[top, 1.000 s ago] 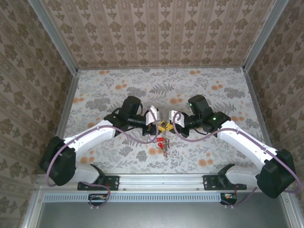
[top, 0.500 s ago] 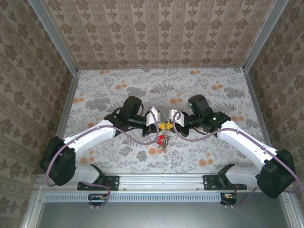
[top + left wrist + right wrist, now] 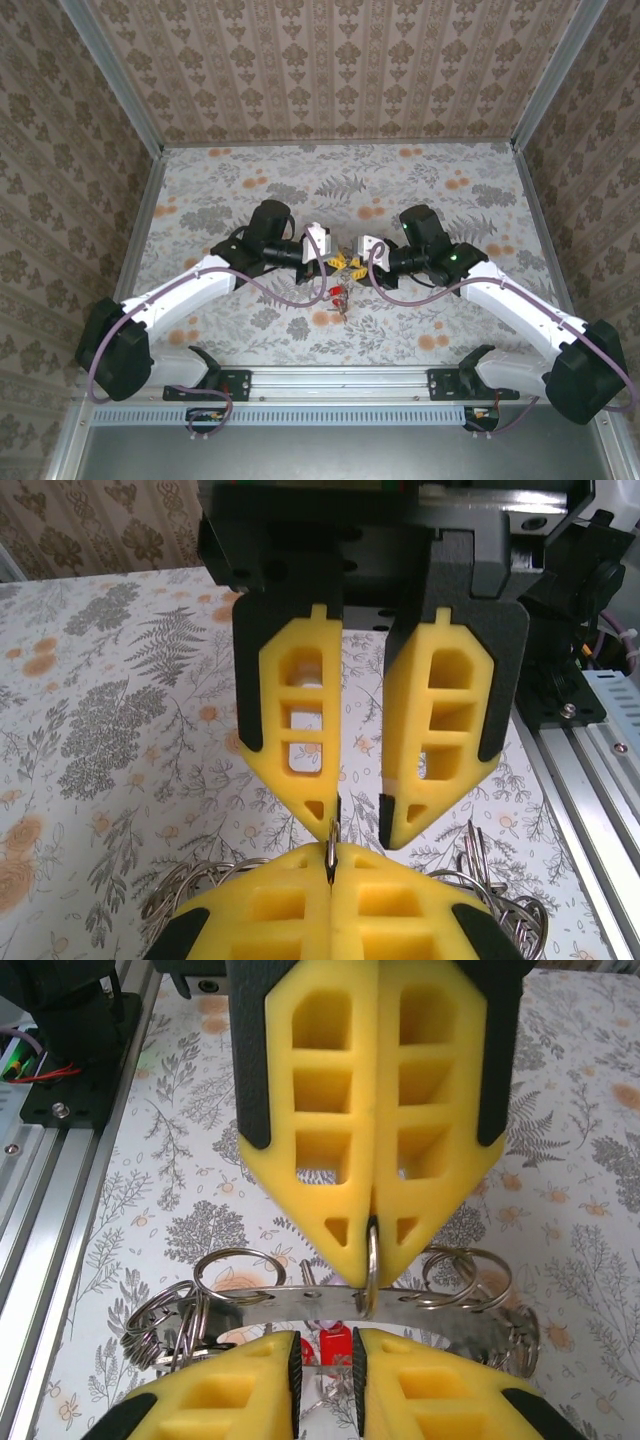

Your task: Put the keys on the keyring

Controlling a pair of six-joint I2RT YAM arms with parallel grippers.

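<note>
Symmetrically nose to nose, elbows outward: left claw [image 3: 372, 1228] tight on wire ring [image 3: 369, 1265], right claw [image 3: 360, 825] ajar.

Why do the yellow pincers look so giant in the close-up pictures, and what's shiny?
Left wrist view: the left pincer sits right by the lens, so it looks giant and gets cropped. Right wrist view: the keyring glints. Top view: evenly lit, but the keys look tiny.
</note>
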